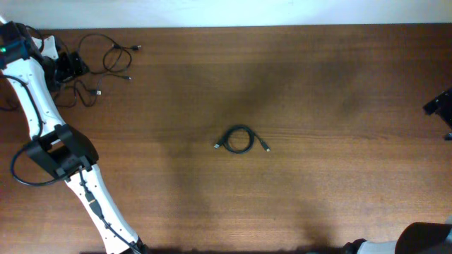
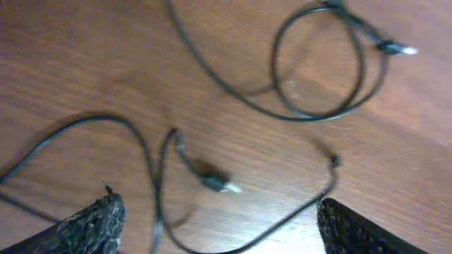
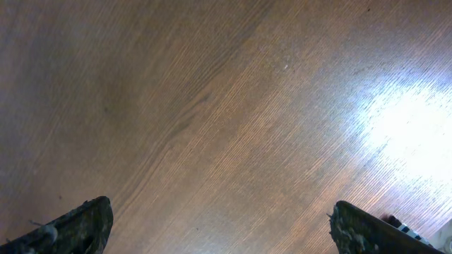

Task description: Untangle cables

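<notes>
Above far-left cables [image 2: 311, 118], left end effector [image 2: 219, 224] hovers spread; right end effector [image 3: 220, 226] also spread.

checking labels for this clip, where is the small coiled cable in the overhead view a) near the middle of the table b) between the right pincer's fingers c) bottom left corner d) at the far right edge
a: the coiled cable lies alone near the middle of the table, well apart from the loose strands at the top left
</notes>
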`<state>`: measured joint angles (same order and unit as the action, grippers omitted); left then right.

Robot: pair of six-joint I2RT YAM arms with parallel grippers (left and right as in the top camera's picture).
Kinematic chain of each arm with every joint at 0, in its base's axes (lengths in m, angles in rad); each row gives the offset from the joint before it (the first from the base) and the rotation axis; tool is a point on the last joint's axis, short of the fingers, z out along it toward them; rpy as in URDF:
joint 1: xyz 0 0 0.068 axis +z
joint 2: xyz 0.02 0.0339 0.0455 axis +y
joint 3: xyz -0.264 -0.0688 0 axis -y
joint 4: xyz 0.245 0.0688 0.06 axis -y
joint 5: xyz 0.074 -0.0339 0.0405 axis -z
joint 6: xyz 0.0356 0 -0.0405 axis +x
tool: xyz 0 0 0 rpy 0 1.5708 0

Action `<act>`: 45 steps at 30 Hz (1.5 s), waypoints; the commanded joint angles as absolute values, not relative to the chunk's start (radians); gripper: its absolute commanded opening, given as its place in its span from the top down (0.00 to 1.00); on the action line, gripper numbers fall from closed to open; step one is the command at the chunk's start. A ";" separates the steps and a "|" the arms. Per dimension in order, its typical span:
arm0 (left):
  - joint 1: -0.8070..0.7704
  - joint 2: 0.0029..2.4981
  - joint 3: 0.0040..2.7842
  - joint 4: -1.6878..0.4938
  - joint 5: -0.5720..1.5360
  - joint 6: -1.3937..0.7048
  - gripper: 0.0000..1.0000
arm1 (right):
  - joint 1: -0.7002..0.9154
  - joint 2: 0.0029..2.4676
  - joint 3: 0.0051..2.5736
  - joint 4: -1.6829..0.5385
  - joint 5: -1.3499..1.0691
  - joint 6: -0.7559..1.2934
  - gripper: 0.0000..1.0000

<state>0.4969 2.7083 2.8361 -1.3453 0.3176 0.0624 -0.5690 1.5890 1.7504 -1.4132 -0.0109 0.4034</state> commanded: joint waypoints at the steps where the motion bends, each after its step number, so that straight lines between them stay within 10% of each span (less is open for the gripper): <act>1: 0.436 2.721 2.866 -1.316 0.402 0.054 0.16 | -0.570 1.591 1.768 -1.417 0.005 0.398 0.02; 5: 0.364 2.721 2.865 -1.273 0.268 0.056 0.59 | -0.570 1.591 1.768 -1.417 0.005 0.398 0.01; 11: 0.331 2.770 2.865 -1.273 0.193 0.024 0.74 | -0.570 1.591 1.768 -1.417 0.005 0.398 0.02; 13: 0.332 2.801 2.864 -1.281 0.194 0.013 1.00 | -0.570 1.591 1.768 -1.417 0.005 0.398 0.02; 45: 0.336 2.729 2.870 -1.433 0.186 -0.038 1.00 | -0.570 1.591 1.768 -1.417 0.005 0.398 0.02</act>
<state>0.3305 2.8208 2.8483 -1.4395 0.2073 -0.0238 -0.5690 1.5890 1.7504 -1.4136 -0.0109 0.4034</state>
